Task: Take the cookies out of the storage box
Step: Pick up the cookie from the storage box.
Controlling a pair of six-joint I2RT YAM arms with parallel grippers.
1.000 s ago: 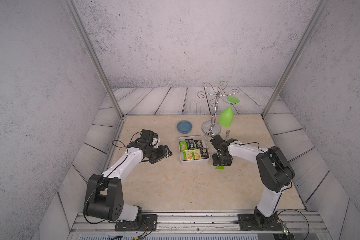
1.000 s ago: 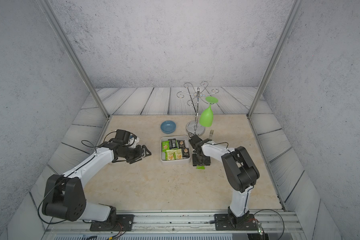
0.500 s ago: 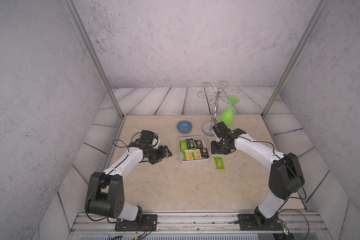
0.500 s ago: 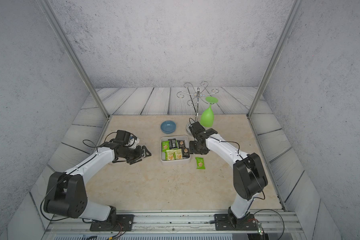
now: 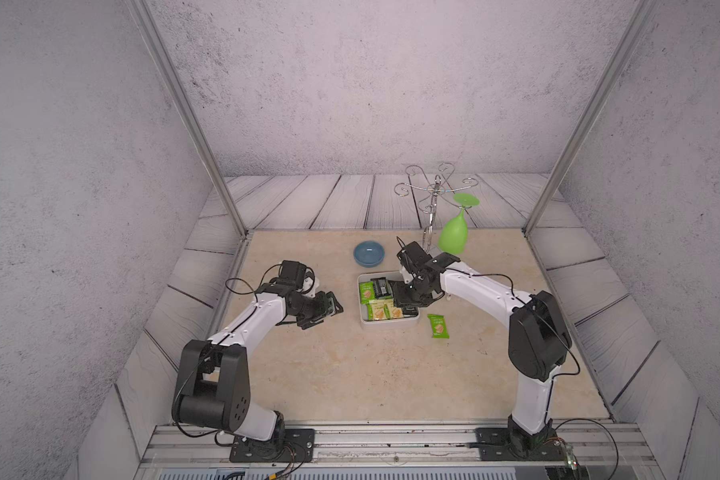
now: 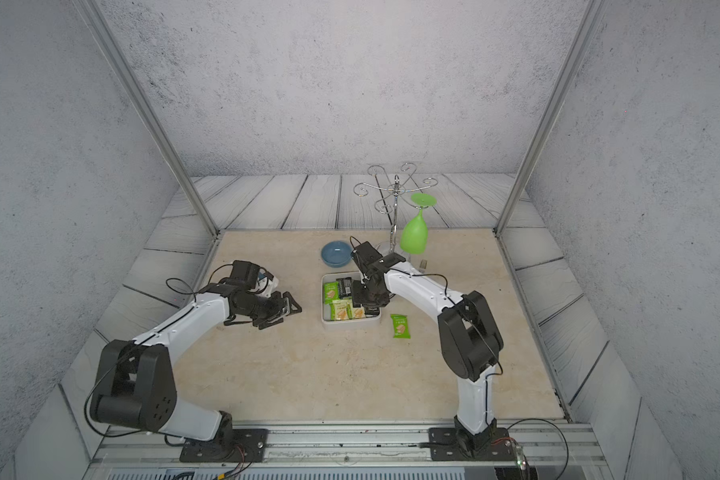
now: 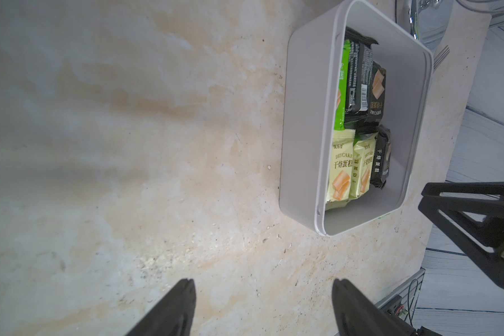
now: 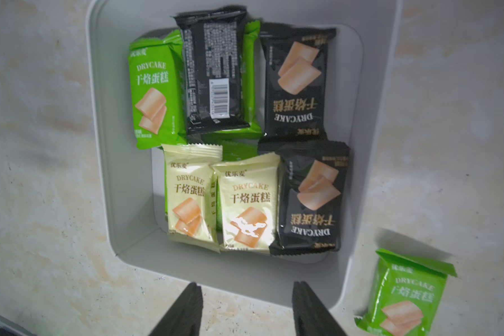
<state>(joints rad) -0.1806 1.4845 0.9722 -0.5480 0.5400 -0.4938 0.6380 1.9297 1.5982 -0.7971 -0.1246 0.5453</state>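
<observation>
The storage box [image 5: 388,326] is a shallow white tray in mid-table, seen in both top views [image 6: 351,326]. Several cookies [image 8: 246,200] lie in it: green, black and cream packets. One green cookie packet [image 5: 438,325] lies on the table just right of the box, also in the right wrist view [image 8: 405,296]. My right gripper [image 8: 246,286] hovers open and empty over the box's right half [image 5: 405,298]. My left gripper [image 7: 263,281] stands open and empty above bare table left of the box [image 5: 332,304]. The box [image 7: 303,116] lies ahead of it.
A small blue bowl [image 5: 368,254] sits behind the box. A wire rack [image 5: 433,195] at the back right holds a hanging green wine glass [image 5: 454,237], close to my right arm's wrist. A small fork [image 6: 423,263] lies near the rack's base.
My right gripper has let go of the green packet on the table right of the box, risen and swung back over the box. The left arm has hardly moved.
</observation>
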